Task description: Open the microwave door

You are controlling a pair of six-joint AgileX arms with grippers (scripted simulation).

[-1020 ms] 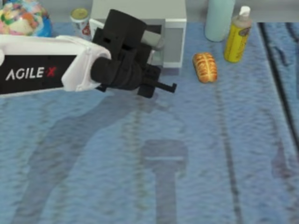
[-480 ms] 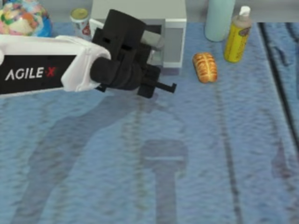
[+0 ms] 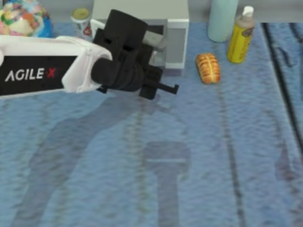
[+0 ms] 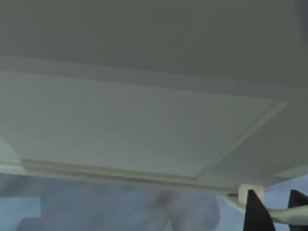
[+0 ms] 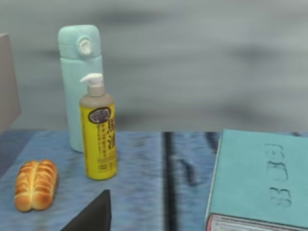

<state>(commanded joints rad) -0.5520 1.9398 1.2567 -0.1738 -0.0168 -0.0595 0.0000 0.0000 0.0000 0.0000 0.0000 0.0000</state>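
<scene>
The light-grey microwave stands at the table's back, left of centre. My left arm reaches across its front and covers most of the microwave door; I cannot tell if the door is ajar. The left wrist view looks along the door's window panel from close by. At the door's edge a pale handle runs between the two dark fingertips of my left gripper, which is shut on it. In the top view that gripper sits low in front of the door. Only a dark piece of my right gripper shows.
A bread roll, a yellow pump bottle and a teal flask stand right of the microwave. A small can and a colourful ball are at its left. A teal book lies near my right gripper.
</scene>
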